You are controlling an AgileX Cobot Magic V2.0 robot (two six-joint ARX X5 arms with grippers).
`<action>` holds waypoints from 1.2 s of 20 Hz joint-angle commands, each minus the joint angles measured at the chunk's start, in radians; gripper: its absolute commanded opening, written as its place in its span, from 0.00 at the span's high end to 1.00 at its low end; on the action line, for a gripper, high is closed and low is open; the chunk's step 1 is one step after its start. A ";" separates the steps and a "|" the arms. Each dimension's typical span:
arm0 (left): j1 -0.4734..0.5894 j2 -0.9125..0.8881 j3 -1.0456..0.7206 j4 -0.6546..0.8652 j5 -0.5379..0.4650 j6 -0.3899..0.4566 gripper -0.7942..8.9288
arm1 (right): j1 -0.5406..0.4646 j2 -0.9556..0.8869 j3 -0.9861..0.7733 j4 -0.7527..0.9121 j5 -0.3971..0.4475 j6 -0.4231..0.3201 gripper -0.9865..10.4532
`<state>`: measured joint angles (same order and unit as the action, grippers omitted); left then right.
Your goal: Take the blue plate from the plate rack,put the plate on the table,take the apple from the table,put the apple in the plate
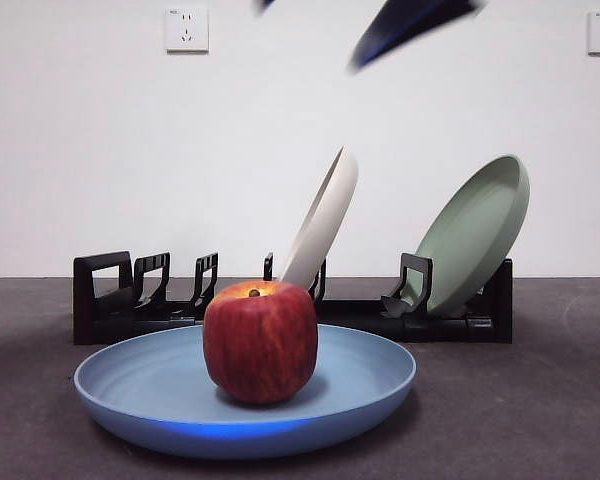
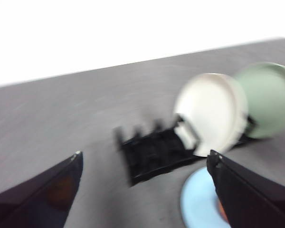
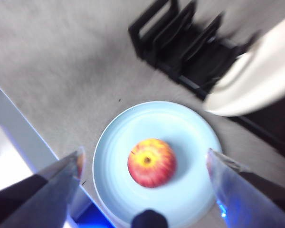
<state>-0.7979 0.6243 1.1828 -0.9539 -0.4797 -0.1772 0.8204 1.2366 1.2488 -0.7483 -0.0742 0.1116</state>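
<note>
1. The right gripper (image 3: 145, 164) hangs high over the apple (image 3: 151, 162) with its fingers spread wide and nothing between them. The left gripper (image 2: 145, 164) is also spread and empty, off to the side above the table (image 2: 61, 123), with the plate rack (image 2: 154, 154) in its sight.
2. The apple sits upright near the middle of the blue plate (image 1: 380, 385), stem dimple up. The plate lies flat on the table just in front of the rack. Judged from this, both placings look done.
3. The cream-white plate (image 1: 325, 220) and the pale green plate (image 1: 477, 230) lean in rack slots behind.
4. Handling, as a judgement: the apple looks firm and fairly heavy for its size, with a smooth waxy skin that could slip under hard black jaws. It is blocky and round, so it may rock or roll if nudged off centre.
5. The best hold would be across its widest girth, jaws on opposite flanks, coming straight down over the stem.
6. The plate looks stiff, light and shallow; its raised rim is the only place to pinch, and it would likely slide on the table if pushed sideways.
7. Both wrist views are blurred, so the rack's slot detail is uncertain.
</note>
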 commanded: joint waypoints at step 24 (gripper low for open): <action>0.002 -0.031 -0.539 0.482 0.217 0.110 0.93 | -0.080 -0.764 -0.613 0.189 0.198 0.080 0.92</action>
<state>-0.7975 0.6231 0.6746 -0.4923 -0.2588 -0.0383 0.7395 0.4793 0.6750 -0.5842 0.1268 0.1574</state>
